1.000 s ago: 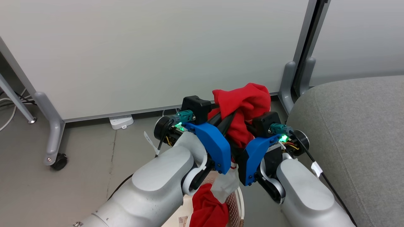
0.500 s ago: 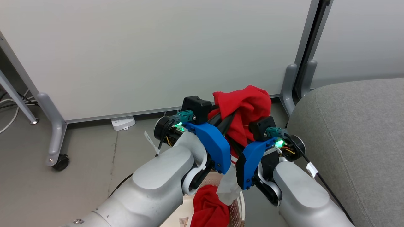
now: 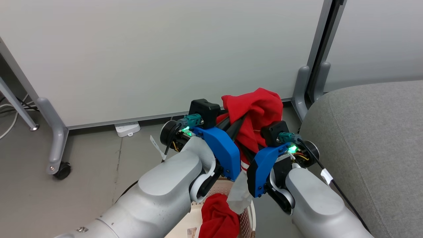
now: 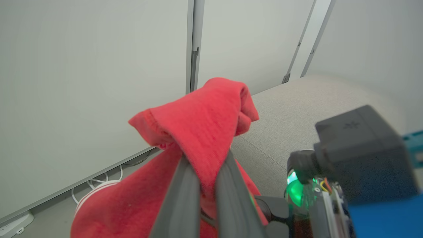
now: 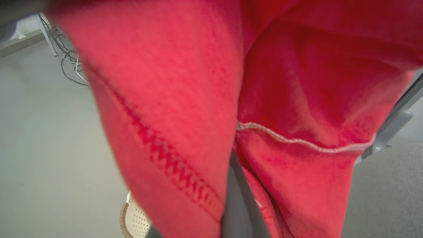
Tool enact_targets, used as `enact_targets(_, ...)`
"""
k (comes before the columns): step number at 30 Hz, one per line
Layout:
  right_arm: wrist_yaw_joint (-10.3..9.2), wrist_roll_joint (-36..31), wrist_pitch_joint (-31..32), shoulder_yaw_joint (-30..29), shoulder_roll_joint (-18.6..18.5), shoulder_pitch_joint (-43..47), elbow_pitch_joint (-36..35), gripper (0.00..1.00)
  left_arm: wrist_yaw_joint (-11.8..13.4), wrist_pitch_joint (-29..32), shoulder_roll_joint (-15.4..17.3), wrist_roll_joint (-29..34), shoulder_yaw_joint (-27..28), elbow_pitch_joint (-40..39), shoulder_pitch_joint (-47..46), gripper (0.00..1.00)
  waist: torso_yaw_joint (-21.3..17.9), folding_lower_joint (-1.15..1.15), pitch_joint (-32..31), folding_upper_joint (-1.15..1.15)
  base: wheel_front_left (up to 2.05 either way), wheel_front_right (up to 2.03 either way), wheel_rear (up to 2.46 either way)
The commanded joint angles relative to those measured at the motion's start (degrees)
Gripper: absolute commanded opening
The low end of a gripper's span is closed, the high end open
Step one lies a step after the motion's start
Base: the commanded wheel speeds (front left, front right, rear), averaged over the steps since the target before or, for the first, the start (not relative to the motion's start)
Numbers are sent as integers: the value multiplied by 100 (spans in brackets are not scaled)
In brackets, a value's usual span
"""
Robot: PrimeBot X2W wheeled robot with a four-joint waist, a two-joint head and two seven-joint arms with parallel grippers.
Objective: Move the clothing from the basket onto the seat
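Far to the left of the left gripper, a grey caster leg [image 3: 57,155] of the white wall panel [image 3: 158,56] stands on the floor [image 3: 92,172]. Nearer the gripper, a white power strip [image 3: 127,128] lies at the panel's foot.

The left gripper [image 4: 206,158] is narrowed onto a fold of the red clothing [image 3: 256,112]. Its two dark fingers [image 4: 180,195] pinch the fabric between them, and the bunched top flops over their tips. The lifted garment hangs down between the two grippers, and its white band [image 3: 239,195] with thin red stripes trails below the wrists. Below both grippers is the cream perforated basket [image 3: 247,216] with its brown rim. The band's lower end reaches into it, and a second red garment [image 3: 218,221] lies inside.

The right gripper [image 5: 233,158] is just right of the left one, close against the same garment. Red fabric with white stitching drapes over it, and one dark finger [image 5: 239,201] shows. It is clamped on the fabric.

To the right of the right gripper, near it, is the grey seat [image 3: 370,138].
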Motion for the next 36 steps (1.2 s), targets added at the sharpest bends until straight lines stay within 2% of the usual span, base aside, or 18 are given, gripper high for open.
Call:
enact_targets(1,-4,58,-28,30,-10,-52,47,0,7,-45,14,-40,0,9,-139,0,-3,0,-1,0,0,0,0)
enact_targets(6,-4,65,-61,55,-10,-86,110,0,16,-103,14,-86,-38,39,-165,0,-16,0,-7,0,0,0,0)
enact_targets(7,-4,66,-68,58,-10,-88,121,0,20,-119,14,-83,-38,38,-176,36,-19,0,-8,0,0,0,0)
enact_targets(8,-4,70,-78,60,-10,-87,134,0,22,-156,14,-79,-43,42,-184,88,-22,0,-9,0,0,0,0)
enact_targets(9,-4,74,-79,62,-10,-87,145,0,23,-178,14,-58,-53,43,-199,100,-25,0,-9,0,0,0,0)
enact_targets(23,-4,21,-190,-20,-9,-152,244,0,-171,-355,19,-21,-155,164,-69,100,-9,0,11,0,0,0,0)
enact_targets(29,-4,-68,-264,-210,-9,-169,336,0,-313,-506,243,213,4,39,342,100,33,0,49,0,0,0,0)
enact_targets(32,-4,-143,-312,-336,-8,-172,366,0,-320,-510,429,607,313,-282,636,100,65,0,72,0,0,0,0)
enact_targets(36,-4,-236,-344,-467,-9,-141,367,0,-209,-508,742,1232,955,-852,1366,100,81,0,82,0,0,0,0)
